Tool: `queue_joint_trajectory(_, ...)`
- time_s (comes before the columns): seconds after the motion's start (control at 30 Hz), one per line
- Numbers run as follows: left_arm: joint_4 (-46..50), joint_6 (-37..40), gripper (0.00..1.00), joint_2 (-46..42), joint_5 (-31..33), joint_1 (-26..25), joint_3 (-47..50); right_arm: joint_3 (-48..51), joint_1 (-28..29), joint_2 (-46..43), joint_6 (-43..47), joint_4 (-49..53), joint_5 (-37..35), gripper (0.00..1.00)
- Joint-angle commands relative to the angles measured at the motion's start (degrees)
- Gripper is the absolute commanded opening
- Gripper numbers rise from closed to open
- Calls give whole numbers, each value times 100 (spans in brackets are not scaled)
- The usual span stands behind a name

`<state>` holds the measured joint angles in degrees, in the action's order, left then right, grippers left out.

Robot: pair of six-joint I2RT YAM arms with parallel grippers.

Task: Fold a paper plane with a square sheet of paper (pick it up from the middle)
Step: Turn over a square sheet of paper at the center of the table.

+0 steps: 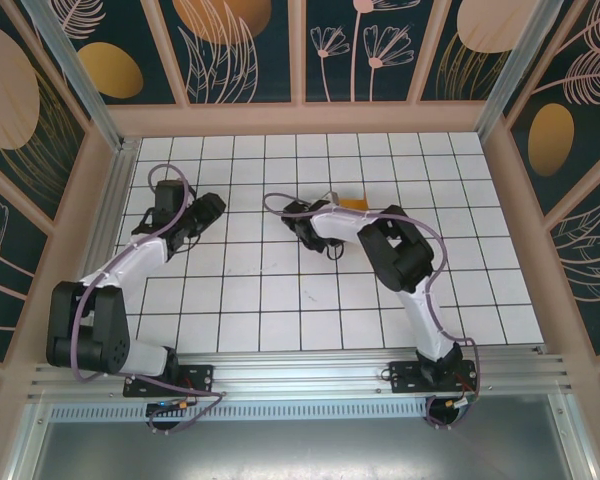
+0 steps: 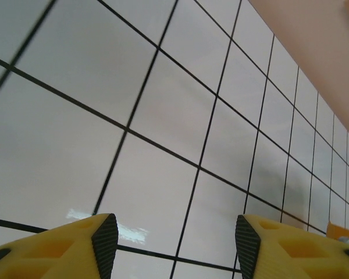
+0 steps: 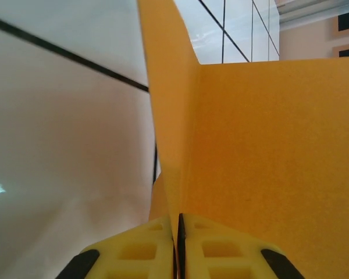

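My right gripper (image 3: 178,224) is shut on a fold of the orange paper (image 3: 262,151). The sheet is creased into layers and stands upright ahead of the fingers, hiding most of the floor behind it. From above, a small piece of the orange paper (image 1: 355,204) shows at the far side of the right wrist, near the right gripper (image 1: 338,207), above the middle of the tiled floor. My left gripper (image 2: 170,232) is open over bare tiles, with nothing between its fingers. From above, the left gripper (image 1: 210,212) sits at the left, well apart from the paper.
The white tiled floor (image 1: 280,300) has black grid lines and is boxed in by dark floral panels in pink frames (image 1: 300,118) on three sides. The right arm's elbow (image 1: 400,255) is folded over the centre-right tiles. An aluminium rail (image 1: 300,370) runs along the near edge.
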<state>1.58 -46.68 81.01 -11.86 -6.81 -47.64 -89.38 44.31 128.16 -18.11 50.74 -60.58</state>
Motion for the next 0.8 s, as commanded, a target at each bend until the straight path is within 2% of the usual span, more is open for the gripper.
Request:
queue_joint_trajectory(0.0,307,264,59,-87,1,191,-258,-466,320,188,-456,771,-208,16)
queue_joint_trajectory(0.3,454,378,60,4,-80,382,-618,-1379,1167,887,-698,840,1004,20)
queue_joint_trajectory(0.43,507,414,60,12,-41,404,-761,-1724,1435,926,-598,594,1599,24)
queue_joint_trajectory(0.47,529,432,60,28,-26,408,-777,-1761,1476,916,-580,512,1847,26)
queue_joint_trajectory(0.6,671,480,61,90,58,434,-1042,-1729,1623,653,-538,99,2748,47)
queue_joint_trajectory(0.77,815,446,61,183,155,509,-1297,-1518,1860,-250,-114,-914,4228,54)
